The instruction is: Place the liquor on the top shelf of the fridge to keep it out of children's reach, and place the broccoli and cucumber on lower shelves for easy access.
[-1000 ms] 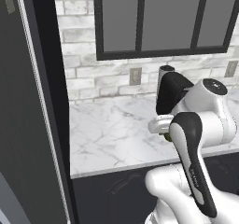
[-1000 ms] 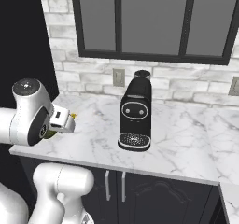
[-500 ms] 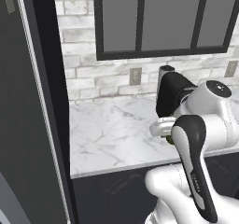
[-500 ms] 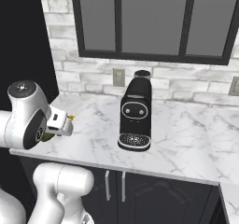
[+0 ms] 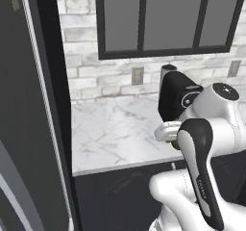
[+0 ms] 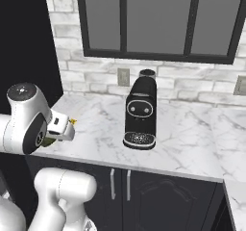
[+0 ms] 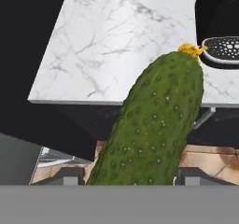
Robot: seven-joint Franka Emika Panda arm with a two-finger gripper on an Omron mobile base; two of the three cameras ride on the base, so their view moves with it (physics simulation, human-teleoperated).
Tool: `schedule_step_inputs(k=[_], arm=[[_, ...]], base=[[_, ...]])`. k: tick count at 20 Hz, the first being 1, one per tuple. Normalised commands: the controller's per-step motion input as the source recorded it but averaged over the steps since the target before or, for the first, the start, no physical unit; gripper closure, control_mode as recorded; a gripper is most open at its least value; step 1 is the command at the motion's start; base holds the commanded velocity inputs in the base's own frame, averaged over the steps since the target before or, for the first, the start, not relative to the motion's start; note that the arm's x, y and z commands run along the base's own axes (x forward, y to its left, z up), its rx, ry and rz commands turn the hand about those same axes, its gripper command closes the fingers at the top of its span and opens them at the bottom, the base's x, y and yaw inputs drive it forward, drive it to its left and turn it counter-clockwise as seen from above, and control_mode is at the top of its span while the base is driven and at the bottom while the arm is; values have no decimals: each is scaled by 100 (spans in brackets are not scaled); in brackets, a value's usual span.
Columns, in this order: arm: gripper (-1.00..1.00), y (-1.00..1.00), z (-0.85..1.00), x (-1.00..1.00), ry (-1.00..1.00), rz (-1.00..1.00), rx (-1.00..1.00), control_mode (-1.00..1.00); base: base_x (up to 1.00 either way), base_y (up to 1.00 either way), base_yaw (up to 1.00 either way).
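The cucumber is dark green and pimpled with pale dots, with a small yellow blossom stub at its far tip; it stands between the two dark fingertips of the pincer, which is clamped on its near end. Its long axis runs out along the pincer, from the fingertips toward the marble table, leaning a little to the right in the hand view. In the right base view the yellow tip peeks out past the white hand, with a strip of green below it, held over the table's left front edge; in the left base view a sliver of green shows behind the arm. Since a second ago the arm has drawn the hand slightly back from the table; the jaws have closed a touch. Farther back stands the black coffee machine; behind it, the brick wall; at far left, the dark fridge door.
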Motion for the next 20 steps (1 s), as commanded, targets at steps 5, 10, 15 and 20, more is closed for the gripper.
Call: schedule_step_inputs(k=[5, 10, 15, 20], arm=[[100, 0, 0, 0, 0, 0, 0, 100], [100, 0, 0, 0, 0, 0, 0, 100], [100, 0, 0, 0, 0, 0, 0, 100], [100, 0, 0, 0, 0, 0, 0, 100]], base=[[-76, -5, 0], [-87, -2, 0], [-81, 0, 0], [-75, 0, 0]])
